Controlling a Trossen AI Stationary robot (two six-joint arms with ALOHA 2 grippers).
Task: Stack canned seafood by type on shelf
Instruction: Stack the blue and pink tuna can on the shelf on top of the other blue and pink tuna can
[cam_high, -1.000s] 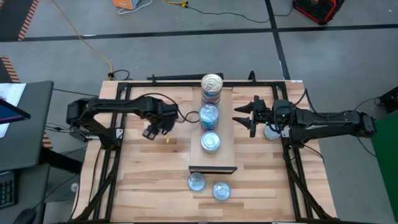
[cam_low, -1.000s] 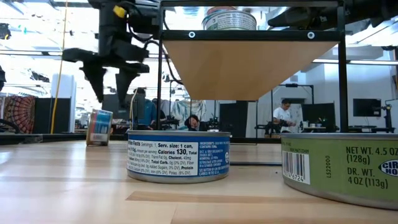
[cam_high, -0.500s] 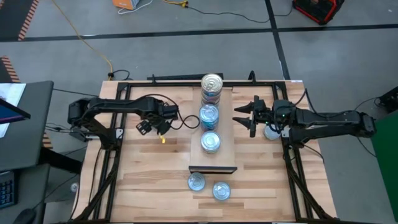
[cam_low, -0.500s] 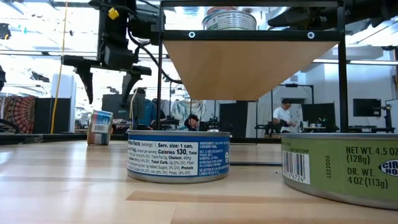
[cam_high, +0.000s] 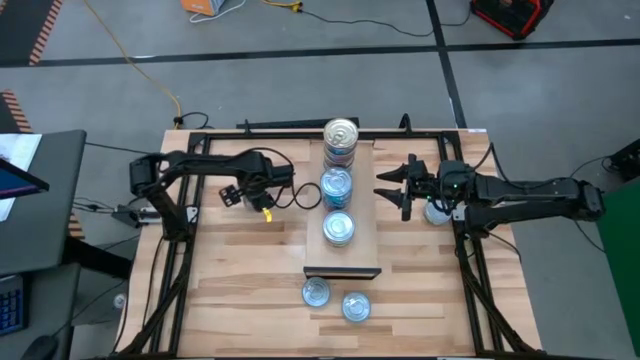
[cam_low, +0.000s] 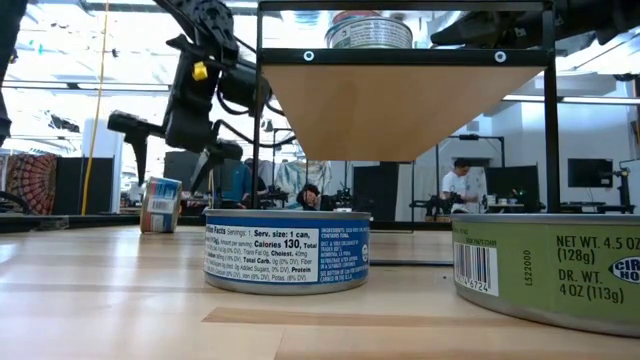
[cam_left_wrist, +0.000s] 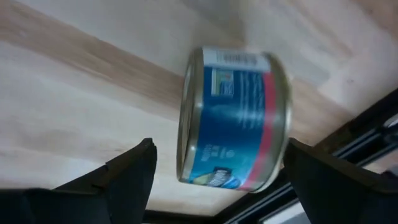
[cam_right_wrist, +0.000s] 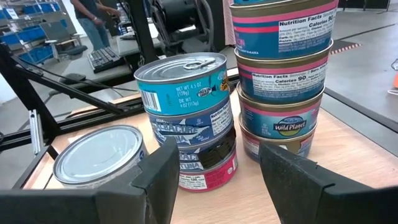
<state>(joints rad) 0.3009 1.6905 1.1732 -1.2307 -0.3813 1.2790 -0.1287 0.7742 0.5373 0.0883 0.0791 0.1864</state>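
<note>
While both grippers gape empty, one stacked tin (cam_right_wrist: 283, 127) reads "Wild Planet".

Robotics lab: framed test table (cam_high: 250, 262), monitors (cam_low: 588, 172).

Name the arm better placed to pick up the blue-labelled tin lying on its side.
Left. Its open left gripper faces the blue-labelled tin; the right gripper waits beside the light-wood shelf.

Shiny metal tins (cam_right_wrist: 180, 78), glossy paper labels; matt wood shelf (cam_high: 365, 225).
</note>
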